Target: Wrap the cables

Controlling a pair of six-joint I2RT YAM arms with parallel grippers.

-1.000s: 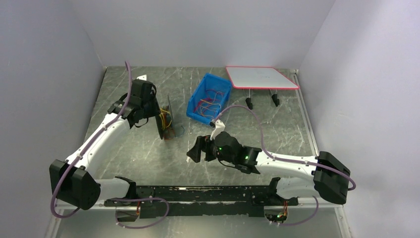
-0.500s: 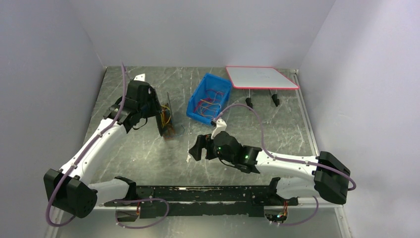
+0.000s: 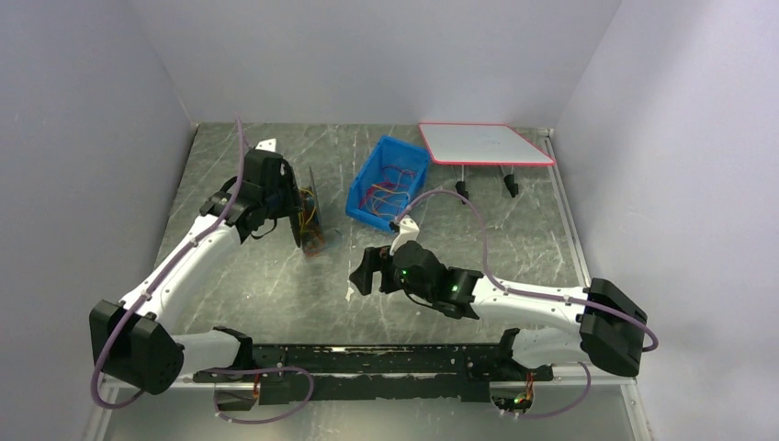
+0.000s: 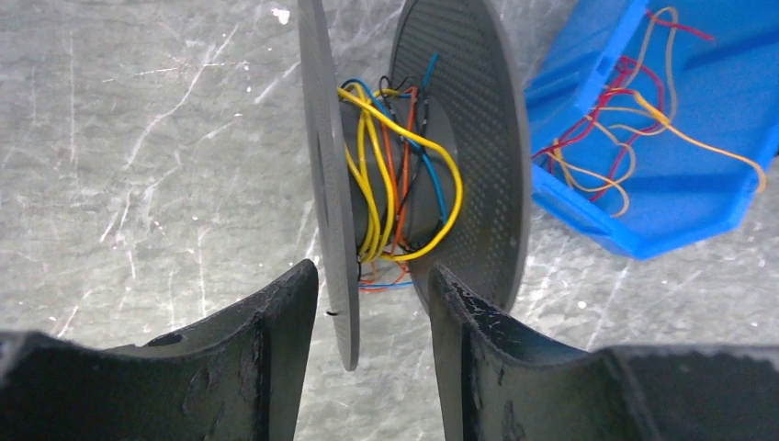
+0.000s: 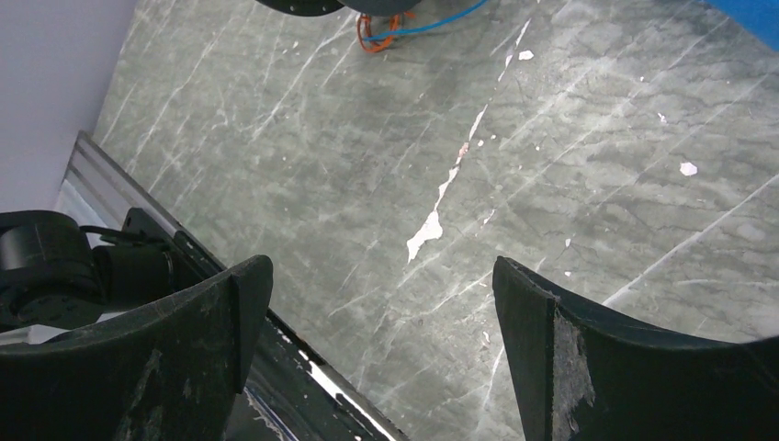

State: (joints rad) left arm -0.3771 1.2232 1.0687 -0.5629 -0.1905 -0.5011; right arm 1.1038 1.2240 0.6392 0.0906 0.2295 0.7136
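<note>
A dark grey spool (image 4: 468,138) stands on its edge on the table (image 3: 276,285), left of the blue bin. Yellow, orange, blue and black cables (image 4: 390,175) are wound loosely round its core, and an orange and blue tail (image 5: 386,28) trails on the table beneath it. Red, orange and yellow cables (image 4: 634,138) lie loose in the bin. My left gripper (image 4: 374,276) is open and straddles the spool's left flange (image 4: 331,230), with a gap on each side. My right gripper (image 5: 381,276) is open over bare table near the front rail, with nothing in it.
The blue bin (image 3: 358,209) sits at the middle back. A white board with a red rim (image 3: 487,144) stands on short black legs at the back right. Grey walls close in the left, back and right. A black rail (image 3: 367,354) runs along the near edge.
My left gripper's jaws have widened off the spool's flange, and the left arm swung outward, then back. The right gripper has edged slightly forward.
</note>
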